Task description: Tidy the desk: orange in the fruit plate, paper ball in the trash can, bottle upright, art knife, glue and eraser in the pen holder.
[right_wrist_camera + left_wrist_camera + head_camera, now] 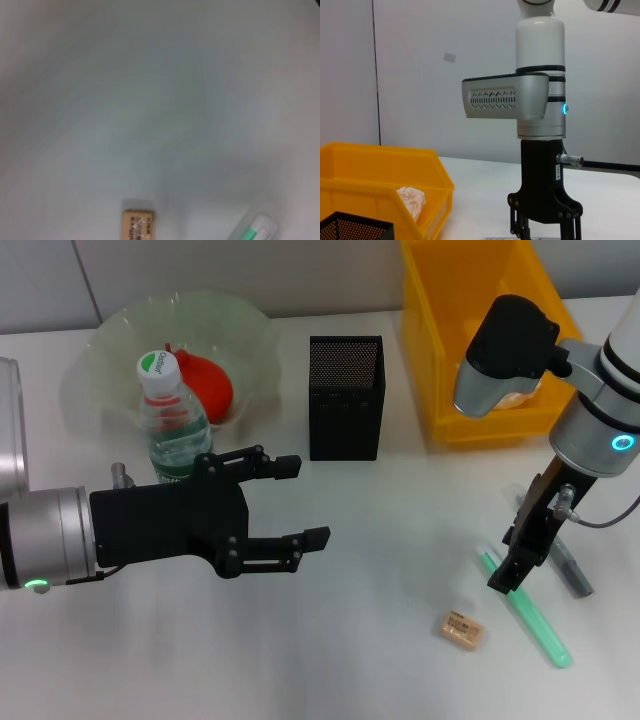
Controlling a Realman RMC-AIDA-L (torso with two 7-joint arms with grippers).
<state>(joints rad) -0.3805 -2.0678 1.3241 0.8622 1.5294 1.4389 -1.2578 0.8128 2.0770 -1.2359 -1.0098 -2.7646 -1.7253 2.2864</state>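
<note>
My left gripper (pixel 303 502) hovers open and empty over the table, beside the upright bottle (pixel 175 420). The orange (pixel 207 386) lies in the glass fruit plate (pixel 110 335). The black mesh pen holder (pixel 346 398) stands mid-table. My right gripper (pixel 503 580) points down, open, just over the far end of the green art knife (pixel 535 622) (pixel 255 230). A grey glue stick (pixel 572 572) lies beside it. The tan eraser (pixel 461 629) (pixel 138 225) rests left of the knife. The paper ball (pixel 411 200) sits in the yellow trash can (pixel 385 185).
The yellow trash can (pixel 440 330) stands at the back right, close behind my right arm. The pen holder (pixel 355 227) is next to its left wall. Bare table lies between my two grippers and along the front edge.
</note>
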